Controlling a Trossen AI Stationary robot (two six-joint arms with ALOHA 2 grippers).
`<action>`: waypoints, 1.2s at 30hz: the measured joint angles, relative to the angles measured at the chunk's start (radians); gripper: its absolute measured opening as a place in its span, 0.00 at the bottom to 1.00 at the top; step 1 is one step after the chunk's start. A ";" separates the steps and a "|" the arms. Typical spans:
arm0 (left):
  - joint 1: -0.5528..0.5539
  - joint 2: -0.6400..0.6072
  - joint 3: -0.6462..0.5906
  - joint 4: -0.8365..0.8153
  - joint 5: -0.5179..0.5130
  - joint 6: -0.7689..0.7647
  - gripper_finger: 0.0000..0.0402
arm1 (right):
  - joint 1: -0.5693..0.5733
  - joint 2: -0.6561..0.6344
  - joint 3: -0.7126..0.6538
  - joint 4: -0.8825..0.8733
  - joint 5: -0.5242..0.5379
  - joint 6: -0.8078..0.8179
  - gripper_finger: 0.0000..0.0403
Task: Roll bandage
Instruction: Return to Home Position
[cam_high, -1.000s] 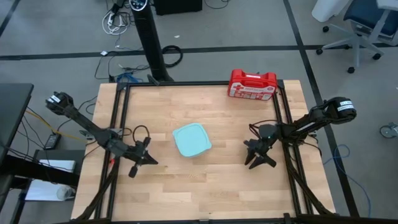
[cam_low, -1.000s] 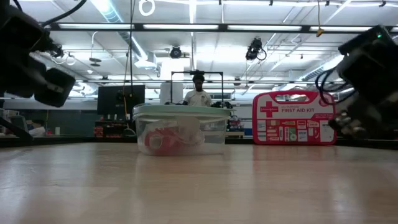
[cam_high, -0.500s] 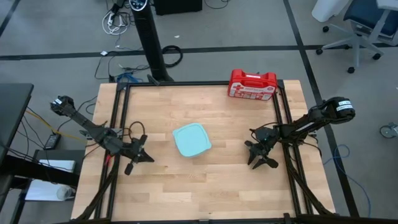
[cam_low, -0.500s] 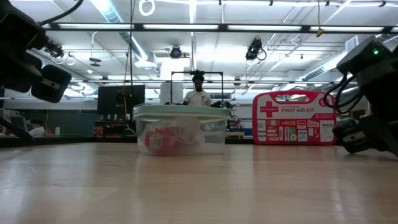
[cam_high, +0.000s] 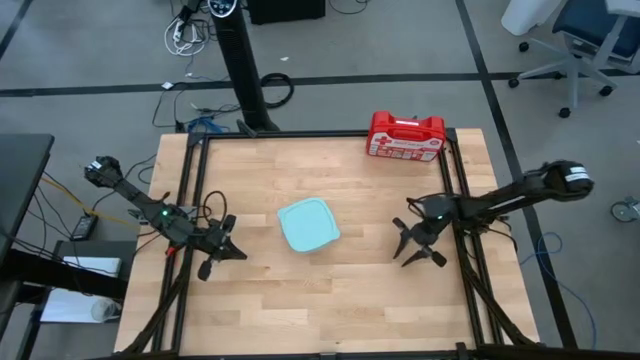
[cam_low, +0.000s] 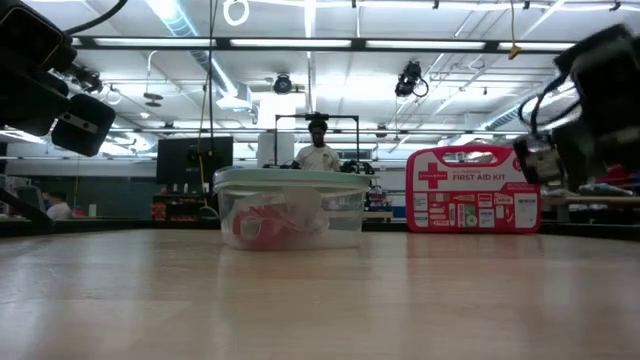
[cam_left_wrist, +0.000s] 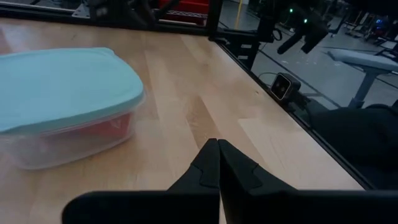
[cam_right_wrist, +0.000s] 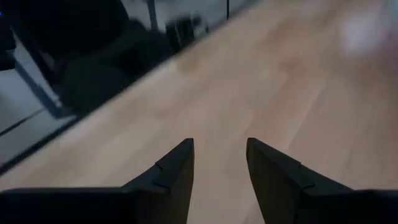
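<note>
Bandage (cam_low: 262, 226) is seen, red, inside lidded container (cam_high: 308, 225) at table (cam_high: 350, 310) centre | left gripper (cam_left_wrist: 217, 149) is held closed, empty, left of container | right gripper (cam_right_wrist: 221, 149) is held parted, empty, well right of it

The high camera hung above the counter (cam_high: 330, 170), facing down at a slant and taking in both arms. The low camera sat at counter-top level, looking across into the room. Both covered the lidded container (cam_high: 308, 225) and the first-aid case (cam_high: 405, 135). The left wrist camera looked past the left gripper (cam_left_wrist: 216, 144) at the container nearby. The right wrist camera, past the right gripper (cam_right_wrist: 219, 146), faced bare counter boards.
</note>
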 joint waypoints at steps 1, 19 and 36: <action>0.000 0.000 0.000 0.000 0.000 0.000 0.00 | -0.001 -0.041 0.000 -0.002 0.001 0.000 0.37; 0.000 -0.171 0.000 -0.003 -0.001 0.000 0.00 | 0.000 -0.771 0.001 -0.001 -0.002 -0.004 0.37; 0.002 -0.286 0.000 0.000 -0.002 0.000 0.00 | 0.001 -1.040 0.001 -0.014 -0.025 -0.005 0.37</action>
